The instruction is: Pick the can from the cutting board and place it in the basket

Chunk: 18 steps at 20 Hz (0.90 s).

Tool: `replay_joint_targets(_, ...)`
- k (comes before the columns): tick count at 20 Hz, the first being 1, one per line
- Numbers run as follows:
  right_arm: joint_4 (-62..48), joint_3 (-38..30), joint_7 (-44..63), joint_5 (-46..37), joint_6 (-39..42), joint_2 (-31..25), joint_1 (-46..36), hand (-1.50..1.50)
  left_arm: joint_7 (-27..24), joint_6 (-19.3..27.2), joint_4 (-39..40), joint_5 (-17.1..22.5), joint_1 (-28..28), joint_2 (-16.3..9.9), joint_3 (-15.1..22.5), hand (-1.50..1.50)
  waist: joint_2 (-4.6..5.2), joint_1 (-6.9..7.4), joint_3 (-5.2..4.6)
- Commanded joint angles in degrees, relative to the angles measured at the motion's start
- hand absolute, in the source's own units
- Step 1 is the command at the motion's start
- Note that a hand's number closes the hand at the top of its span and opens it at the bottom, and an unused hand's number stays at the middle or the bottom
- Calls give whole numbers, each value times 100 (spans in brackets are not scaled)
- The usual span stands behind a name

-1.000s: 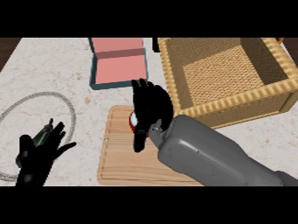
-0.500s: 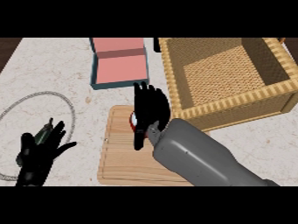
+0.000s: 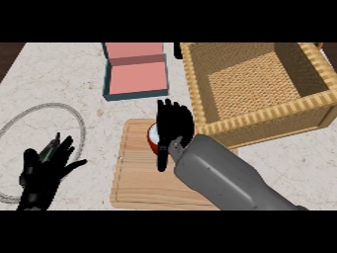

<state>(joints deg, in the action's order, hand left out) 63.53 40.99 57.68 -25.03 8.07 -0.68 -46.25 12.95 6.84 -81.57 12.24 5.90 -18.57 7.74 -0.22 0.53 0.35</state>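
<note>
The can (image 3: pixel 154 138) stands on the cutting board (image 3: pixel 145 185), in the board's upper part, near the corner closest to the basket (image 3: pixel 262 84); only a red side and a pale top edge show, the rest being hidden behind the right hand (image 3: pixel 172 129). The right hand lies at the can's right side with its fingers extended forward past it and the thumb down the can's near side; whether the fingers have closed on the can cannot be told from this view. Judged risk: if the hand lifts before the thumb and fingers oppose each other on the can's wall, the can may tip or roll on the board; a second risk is the basket's near wall, just beyond the board, which the can could strike if carried low. The left hand (image 3: pixel 45 170) rests open, fingers up, well left of the board, over a wire ring (image 3: pixel 10 131); a pink box (image 3: pixel 136 74) lies beyond the board.
</note>
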Motion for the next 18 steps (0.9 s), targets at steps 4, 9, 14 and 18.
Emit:
replay_joint_targets(4,-340,184,49,-5,-244,66,62,-150,137,-159,19,-129,220,2,-59,0,26,22,-35)
replay_joint_targets(9,-326,294,-21,-145,-338,67,230,-150,-355,-253,510,-278,231,184,-88,0,25,-16,-37)
replay_joint_targets(14,-695,439,-91,262,-725,67,-92,-150,-78,-342,325,-256,154,136,-171,0,36,63,-35)
replay_joint_targets(18,-1068,878,-615,58,-766,68,-122,150,224,-231,364,-243,-196,259,-208,0,56,99,-35)
